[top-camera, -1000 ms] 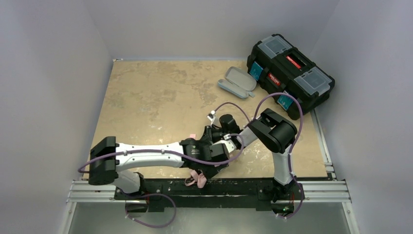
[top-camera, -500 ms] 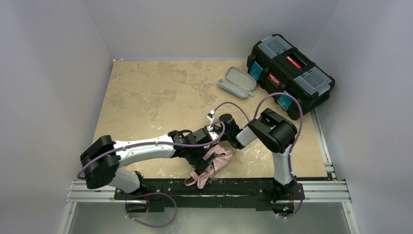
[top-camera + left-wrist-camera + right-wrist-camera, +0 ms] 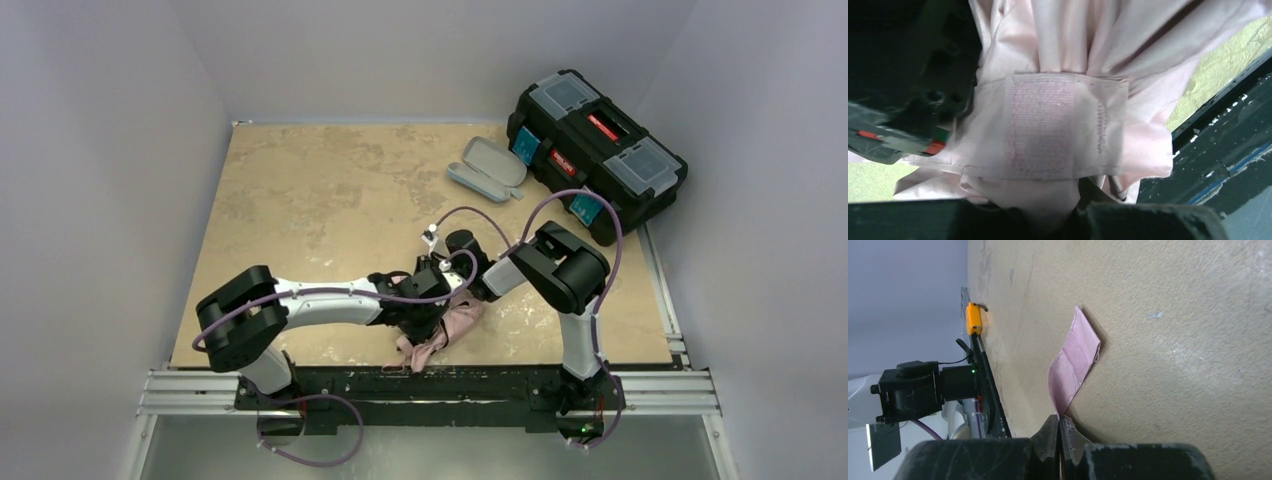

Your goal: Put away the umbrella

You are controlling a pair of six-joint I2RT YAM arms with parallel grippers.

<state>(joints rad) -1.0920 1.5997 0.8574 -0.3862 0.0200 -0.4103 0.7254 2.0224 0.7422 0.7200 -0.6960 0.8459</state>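
Tan, scuffed tabletop (image 3: 300,200) between pale walls; the pink umbrella (image 3: 447,325) lies crumpled at its near edge, between the two arms; the left gripper (image 3: 1045,222) squeezes the bunched canopy beside its Velcro strap (image 3: 1048,125); the right gripper (image 3: 1058,432) is pinched tight on a thin pink tab (image 3: 1074,362) of the fabric; a grey case (image 3: 487,166) and a black toolbox (image 3: 595,150) sit at the far right.

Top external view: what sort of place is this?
Probably a lab test booth: plain pale walls box in a worn tan tabletop, a metal mounting rail runs along its near edge, and a black toolbox sits at the far right.
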